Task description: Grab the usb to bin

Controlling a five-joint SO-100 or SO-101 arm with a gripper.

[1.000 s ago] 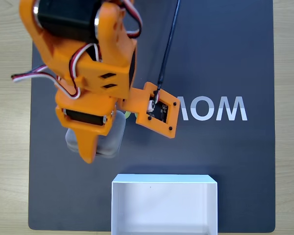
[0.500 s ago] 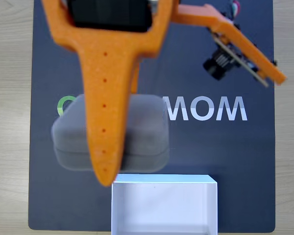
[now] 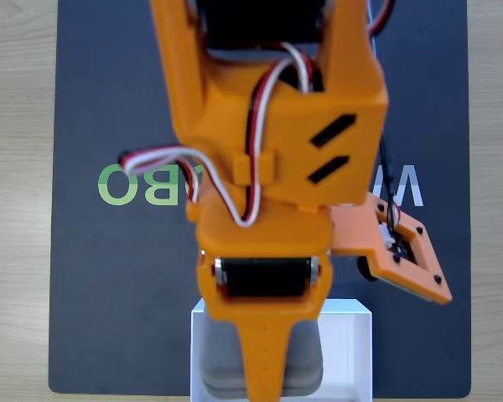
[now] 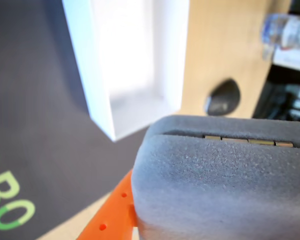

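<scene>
One bin sits at the near edge of the dark mat in the fixed view, open top up. My claw is clamped on the one usb, which lies flat over the bin, grey sides showing either side of my orange finger.

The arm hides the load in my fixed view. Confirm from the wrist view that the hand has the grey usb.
Observer: Confirmed. The grey usb sits pressed against the orange finger, close to the lens.
Operator: Describe the usb's edge.
Observer: A seam runs along it, with small metallic strips set in the seam.
Operator: Report the white box.
Observer: The white box lies ahead of the usb; the part of its inside that shows is plain white.
</scene>
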